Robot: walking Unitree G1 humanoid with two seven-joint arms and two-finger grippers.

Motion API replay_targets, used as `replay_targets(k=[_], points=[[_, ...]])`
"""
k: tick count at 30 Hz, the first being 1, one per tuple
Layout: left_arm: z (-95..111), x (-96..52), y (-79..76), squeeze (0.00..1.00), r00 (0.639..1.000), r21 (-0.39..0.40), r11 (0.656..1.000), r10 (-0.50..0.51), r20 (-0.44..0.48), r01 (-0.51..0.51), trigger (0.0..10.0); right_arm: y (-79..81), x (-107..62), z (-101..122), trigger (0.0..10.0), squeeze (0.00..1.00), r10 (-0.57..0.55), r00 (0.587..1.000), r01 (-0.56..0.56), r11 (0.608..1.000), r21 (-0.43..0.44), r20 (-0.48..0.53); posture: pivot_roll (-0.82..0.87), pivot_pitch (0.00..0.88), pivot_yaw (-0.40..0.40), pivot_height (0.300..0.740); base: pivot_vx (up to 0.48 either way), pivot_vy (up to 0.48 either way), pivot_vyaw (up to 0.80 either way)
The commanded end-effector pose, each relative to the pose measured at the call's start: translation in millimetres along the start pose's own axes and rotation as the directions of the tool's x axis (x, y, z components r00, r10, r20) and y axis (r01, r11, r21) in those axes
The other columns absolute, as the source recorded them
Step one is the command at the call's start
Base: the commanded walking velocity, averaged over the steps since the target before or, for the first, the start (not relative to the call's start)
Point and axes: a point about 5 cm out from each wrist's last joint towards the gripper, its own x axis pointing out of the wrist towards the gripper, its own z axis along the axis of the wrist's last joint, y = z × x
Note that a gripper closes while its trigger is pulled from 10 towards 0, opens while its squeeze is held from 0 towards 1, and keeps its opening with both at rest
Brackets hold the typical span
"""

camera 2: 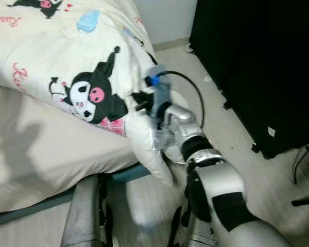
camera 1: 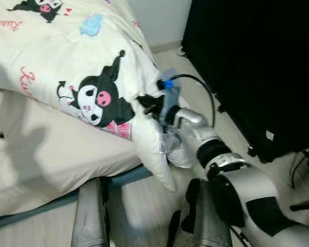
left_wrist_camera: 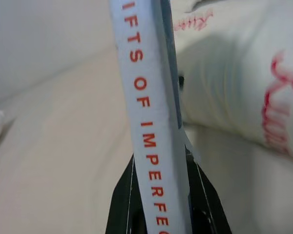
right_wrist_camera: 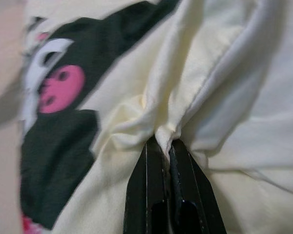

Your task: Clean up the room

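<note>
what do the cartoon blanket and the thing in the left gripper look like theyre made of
The blanket looks like soft matte woven fabric, likely cotton or microfibre: it bunches into fine folds where the right gripper pinches it. The book in the left gripper looks like paper with a smooth, faintly glossy white spine printed in red letters; whether it is paperback or hardcover is unclear.

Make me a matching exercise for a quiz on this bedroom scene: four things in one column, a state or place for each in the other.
1. right pincer
2. left pincer
3. comforter
4. black cable

a. lies on the bed
b. shut on a white book
c. arcs over the right wrist
d. pinches a fold of cream fabric

Pairs: 1-d, 2-b, 3-a, 4-c
</note>
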Motion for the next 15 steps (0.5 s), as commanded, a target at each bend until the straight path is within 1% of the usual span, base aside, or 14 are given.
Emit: replay_targets(k=[1, 2, 4, 5, 6, 7, 8, 9, 10, 12, 13, 14, 15], points=[[20.0, 6.7, 9.3, 0.0, 0.996, 0.028, 0.999, 0.029, 0.079, -0.031, 10.0, 29.2, 9.0, -8.5, 0.0, 0.0, 0.207, 0.978, -0.207, 0.978, -0.022, -0.005, 0.27, 0.386, -0.055, 0.542, 0.0, 0.0, 0.0], [34.0, 12.4, 10.5, 0.0, 0.991, 0.024, 0.999, 0.042, 0.128, -0.045, 10.0, 55.8, 14.0, -14.0, 0.0, 0.0, 0.388, 0.922, -0.388, 0.921, -0.033, -0.006, 0.27, 0.368, -0.058, 0.542, 0.0, 0.0, 0.0], [34.0, 12.4, 10.5, 0.0, 0.991, 0.024, 0.999, 0.042, 0.128, -0.045, 10.0, 55.8, 14.0, -14.0, 0.0, 0.0, 0.388, 0.922, -0.388, 0.921, -0.033, -0.006, 0.27, 0.368, -0.058, 0.542, 0.0, 0.0, 0.0], [46.6, 16.9, 11.9, 0.0, 0.984, 0.019, 0.998, 0.053, 0.172, -0.057, 10.0, 82.7, 15.3, -20.3, 0.0, 0.0, 0.553, 0.833, -0.553, 0.833, -0.032, -0.009, 0.26, 0.356, -0.063, 0.542, 0.0, 0.0, 0.0], [46.6, 16.9, 11.9, 0.0, 0.984, 0.019, 0.998, 0.053, 0.172, -0.057, 10.0, 82.7, 15.3, -20.3, 0.0, 0.0, 0.553, 0.833, -0.553, 0.833, -0.032, -0.009, 0.26, 0.356, -0.063, 0.542, 0.0, 0.0, 0.0], [56.0, 20.6, 12.2, 0.0, 0.976, 0.016, 0.998, 0.062, 0.208, -0.067, 10.0, 107.5, 12.4, -27.5, 0.0, 0.0, 0.686, 0.728, -0.686, 0.727, -0.014, -0.012, 0.26, 0.334, -0.07, 0.542, 0.0, 0.0, 0.0], [56.0, 20.6, 12.2, 0.0, 0.976, 0.016, 0.998, 0.062, 0.208, -0.067, 10.0, 107.5, 12.4, -27.5, 0.0, 0.0, 0.686, 0.728, -0.686, 0.727, -0.014, -0.012, 0.26, 0.334, -0.07, 0.542, 0.0, 0.0, 0.0], [60.9, 23.5, 10.7, 0.0, 0.972, 0.009, 0.997, 0.069, 0.226, -0.073, 10.0, 126.3, 6.9, -35.1, 0.0, 0.0, 0.774, 0.633, -0.774, 0.633, 0.013, -0.015, 0.26, 0.311, -0.072, 0.542, 0.0, 0.0, 0.0], [60.9, 23.5, 10.7, 0.0, 0.972, 0.009, 0.997, 0.069, 0.226, -0.073, 10.0, 126.3, 6.9, -35.1, 0.0, 0.0, 0.774, 0.633, -0.774, 0.633, 0.013, -0.015, 0.26, 0.311, -0.072, 0.542, 0.0, 0.0, 0.0], [64.5, 26.6, 6.4, 0.0, 0.968, -0.006, 0.997, 0.077, 0.239, -0.078, 10.0, 161.5, -11.8, -56.1, 0.0, 0.0, 0.896, 0.441, -0.893, 0.444, 0.07, -0.051, 0.26, 0.279, -0.077, 0.542, 0.0, 0.0, 0.0], [64.5, 26.6, 6.4, 0.0, 0.968, -0.006, 0.997, 0.077, 0.239, -0.078, 10.0, 161.5, -11.8, -56.1, 0.0, 0.0, 0.896, 0.441, -0.893, 0.444, 0.07, -0.051, 0.26, 0.279, -0.077, 0.542, 0.0, 0.0, 0.0], [64.2, 27.1, 4.7, 0.0, 0.968, -0.015, 0.997, 0.079, 0.237, -0.077, 10.0, 174.0, -20.6, -66.7, 0.0, 0.0, 0.926, 0.372, -0.921, 0.377, 0.096, -0.072, 0.26, 0.275, -0.077, 0.542, 0.0, 0.0, 0.0], [64.2, 27.1, 4.7, 0.0, 0.968, -0.015, 0.997, 0.079, 0.237, -0.077, 10.0, 174.0, -20.6, -66.7, 0.0, 0.0, 0.926, 0.372, -0.921, 0.377, 0.096, -0.072, 0.26, 0.275, -0.077, 0.542, 0.0, 0.0, 0.0]])
